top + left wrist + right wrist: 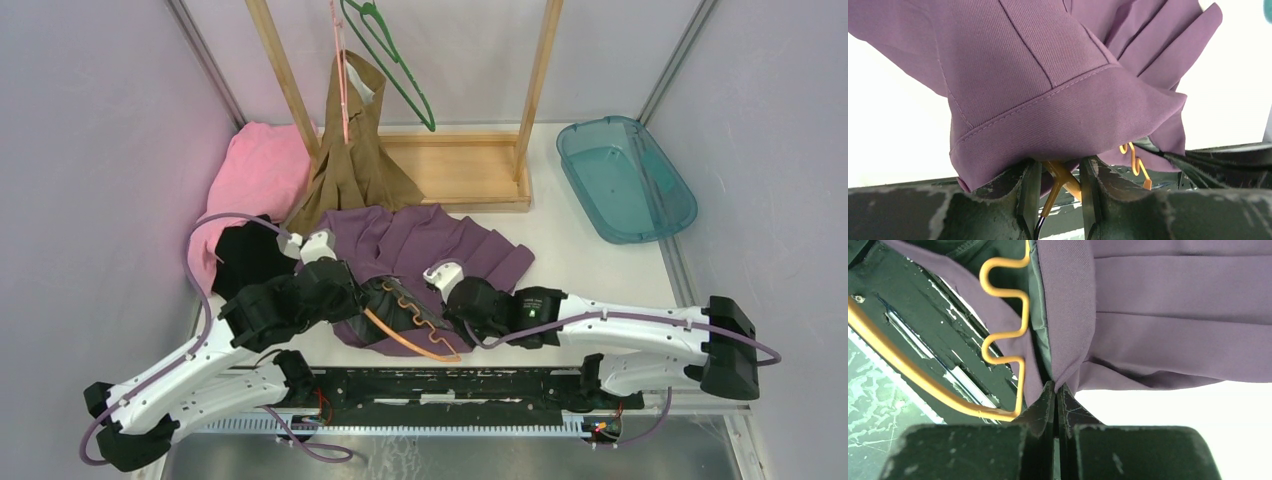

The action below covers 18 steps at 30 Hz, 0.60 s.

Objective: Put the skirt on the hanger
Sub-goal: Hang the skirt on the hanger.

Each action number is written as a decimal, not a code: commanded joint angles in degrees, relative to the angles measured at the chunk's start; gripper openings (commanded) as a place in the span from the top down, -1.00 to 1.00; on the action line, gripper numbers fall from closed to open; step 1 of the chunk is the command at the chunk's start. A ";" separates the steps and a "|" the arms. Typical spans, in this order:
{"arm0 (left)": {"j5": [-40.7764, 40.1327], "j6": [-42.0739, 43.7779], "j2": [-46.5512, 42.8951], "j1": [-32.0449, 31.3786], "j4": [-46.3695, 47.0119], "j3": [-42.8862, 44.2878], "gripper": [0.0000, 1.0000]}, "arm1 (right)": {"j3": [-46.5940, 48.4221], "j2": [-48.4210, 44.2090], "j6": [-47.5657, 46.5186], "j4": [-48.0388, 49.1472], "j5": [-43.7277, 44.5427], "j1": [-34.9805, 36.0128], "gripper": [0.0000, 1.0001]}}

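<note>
Seen from above, the purple skirt is spread on the table ahead of both arms, its near edge draped over an orange hanger. Only the wrist views show the grips. The left gripper is partly closed on the hanger's stem, with the skirt hem resting on its fingertips — the right gripper is pinched tight on a skirt fold beside the hanger's wavy wire. A teal bin sits far right, well apart.

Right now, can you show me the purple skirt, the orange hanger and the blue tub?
purple skirt (432, 240): top view, middle pleats.
orange hanger (1064, 178): left wrist view, its thick stem.
blue tub (620, 172): top view, bare floor inside.
</note>
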 commanded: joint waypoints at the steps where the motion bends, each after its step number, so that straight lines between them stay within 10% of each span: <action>1: -10.48 -2.14 -1.08 -0.02 5.83 5.40 0.94 | -0.67 -3.89 1.29 -2.35 8.30 4.26 0.98; 18: -18.44 -2.96 -4.24 -0.01 3.96 9.48 0.93 | -3.48 -5.21 4.61 -0.72 14.63 11.99 0.98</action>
